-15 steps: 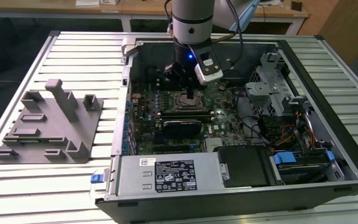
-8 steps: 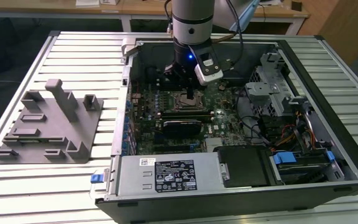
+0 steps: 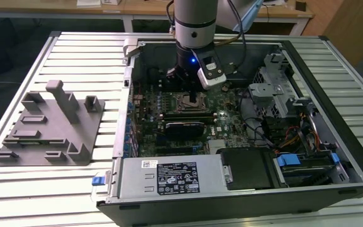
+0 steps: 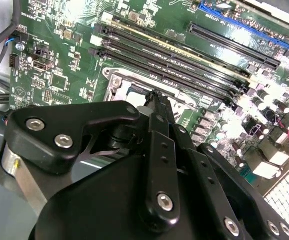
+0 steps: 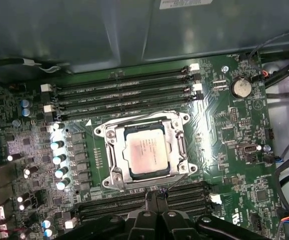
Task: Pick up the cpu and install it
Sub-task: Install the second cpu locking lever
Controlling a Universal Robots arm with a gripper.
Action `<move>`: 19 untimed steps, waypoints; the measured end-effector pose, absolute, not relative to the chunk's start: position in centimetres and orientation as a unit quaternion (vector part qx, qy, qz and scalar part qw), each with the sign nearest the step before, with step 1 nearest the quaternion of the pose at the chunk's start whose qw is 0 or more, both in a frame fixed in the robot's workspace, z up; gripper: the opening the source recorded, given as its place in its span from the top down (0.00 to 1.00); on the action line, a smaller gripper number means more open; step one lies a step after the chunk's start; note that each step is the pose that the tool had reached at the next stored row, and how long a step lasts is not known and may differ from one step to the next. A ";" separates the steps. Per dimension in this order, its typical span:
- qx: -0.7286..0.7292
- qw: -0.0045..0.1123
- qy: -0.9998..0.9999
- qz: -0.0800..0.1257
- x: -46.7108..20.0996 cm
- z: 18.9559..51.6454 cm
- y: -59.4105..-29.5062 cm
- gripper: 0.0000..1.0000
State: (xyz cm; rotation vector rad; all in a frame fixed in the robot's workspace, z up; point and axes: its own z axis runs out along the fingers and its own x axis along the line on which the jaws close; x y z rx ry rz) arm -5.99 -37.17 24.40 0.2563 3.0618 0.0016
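I see the cpu (image 5: 146, 153) seated in its socket frame (image 5: 113, 155) on the motherboard (image 5: 229, 135) (inside the open computer case (image 3: 332, 101)). My gripper (image 5: 155, 196) hangs just beside the socket, fingers together, holding nothing.

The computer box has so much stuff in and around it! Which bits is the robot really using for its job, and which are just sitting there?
For the job:
- cpu, lying in the socket frame
- gripper, beside the socket
- motherboard

Just sitting there:
- grey fixture blocks on the table outside the case
- blue-handled drive bay
- bundle of cables
- power supply
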 end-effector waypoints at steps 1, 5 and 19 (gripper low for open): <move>0.083 0.034 0.996 0.001 -6.0 24.3 -37.2 0.89; 0.080 0.034 0.996 0.002 -6.0 23.9 -37.3 0.89; 0.062 0.034 0.997 0.004 -6.8 23.3 -38.1 0.89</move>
